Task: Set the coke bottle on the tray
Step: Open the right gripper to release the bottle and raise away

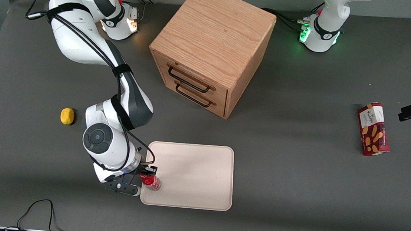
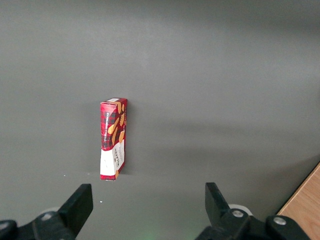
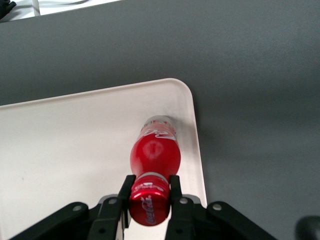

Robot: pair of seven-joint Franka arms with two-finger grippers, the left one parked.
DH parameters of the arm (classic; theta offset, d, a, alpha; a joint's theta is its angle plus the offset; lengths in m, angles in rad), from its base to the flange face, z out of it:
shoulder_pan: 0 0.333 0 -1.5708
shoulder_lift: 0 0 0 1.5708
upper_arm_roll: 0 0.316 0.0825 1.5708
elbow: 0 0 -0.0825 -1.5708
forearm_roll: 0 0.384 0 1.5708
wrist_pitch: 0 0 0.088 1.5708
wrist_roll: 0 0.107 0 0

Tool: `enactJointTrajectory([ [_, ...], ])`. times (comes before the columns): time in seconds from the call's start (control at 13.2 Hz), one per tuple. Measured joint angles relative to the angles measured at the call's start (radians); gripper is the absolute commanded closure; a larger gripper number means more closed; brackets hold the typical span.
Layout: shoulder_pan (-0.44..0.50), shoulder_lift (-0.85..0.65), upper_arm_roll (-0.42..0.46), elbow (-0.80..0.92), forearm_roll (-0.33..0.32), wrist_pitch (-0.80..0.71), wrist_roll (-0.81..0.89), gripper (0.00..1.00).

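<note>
We see the pincer closed on the red cap of the coke bottle, one finger pressed against each side of the cap. In the wrist view the bottle hangs upright below it, its clear base over the cream surface of the tray, close to one rounded corner and just inside the low rim. We cannot tell whether the base touches the tray or hovers slightly above it.

From the front, the pincer sits over the tray's corner that lies nearest the front camera and toward the working arm's end of the worktop. The coke bottle shows as a small red shape just inside that corner, with the rest of the tray bare.

A wooden drawer cabinet stands farther from the front camera than the tray, its two dark-handled drawers shut. A small yellow object lies on the worktop toward the working arm's end, well apart from the tray. A red biscuit box lies toward the parked arm's end, also well apart from the tray; the parked arm's wrist view shows the same biscuit box alone on the grey surface.
</note>
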State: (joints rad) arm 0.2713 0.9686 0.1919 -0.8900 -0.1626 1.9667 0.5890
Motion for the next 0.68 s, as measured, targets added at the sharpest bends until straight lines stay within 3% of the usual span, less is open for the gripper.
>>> enactJointTrajectory([
  [0.15, 0.0, 0.001, -0.003, 0.0, 0.0, 0.001, 0.0, 1.0],
  [0.23, 0.0, 0.001, -0.004, 0.0, 0.0, 0.002, 0.0, 0.77],
  [0.38, 0.0, 0.002, -0.004, 0.0, -0.001, 0.003, 0.0, 0.14],
  [0.46, 0.0, 0.003, -0.005, 0.001, -0.001, 0.01, 0.0, 0.03],
  [0.68, -0.002, 0.003, -0.007, 0.002, -0.001, 0.035, 0.0, 0.0],
])
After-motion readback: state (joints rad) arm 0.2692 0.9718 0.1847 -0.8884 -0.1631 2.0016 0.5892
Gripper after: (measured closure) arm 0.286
